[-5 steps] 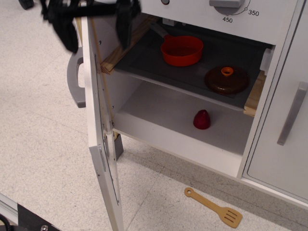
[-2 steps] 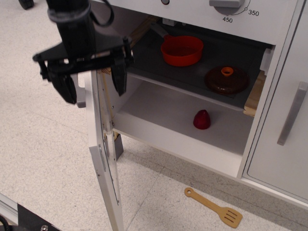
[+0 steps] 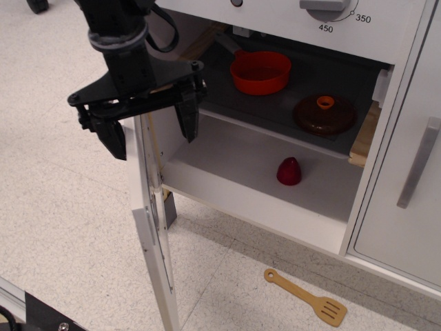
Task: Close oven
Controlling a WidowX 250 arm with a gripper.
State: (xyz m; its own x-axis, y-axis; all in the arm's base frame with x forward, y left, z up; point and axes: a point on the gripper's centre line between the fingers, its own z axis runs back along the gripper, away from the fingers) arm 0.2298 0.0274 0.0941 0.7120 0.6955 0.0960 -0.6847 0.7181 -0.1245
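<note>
At 5 o'clock a wooden spatula (image 3: 306,297) lies on the floor. At 8 o'clock you see the thin edge of the oven (image 3: 275,172) door (image 3: 153,227), swung wide open. Above it, at 10 o'clock, your claw (image 3: 152,130) is spread open, one finger on each side of the door's top edge, holding nothing. If you push crooked, I think a finger could slip off or catch the shelf. Farther in, a red lump (image 3: 289,171) sits on the oven floor. On the dark shelf (image 3: 275,96) stand a red pot (image 3: 260,72) and a brown lid (image 3: 324,113). At 1 o'clock the dial (image 3: 329,7) reads 450 and 350.
</note>
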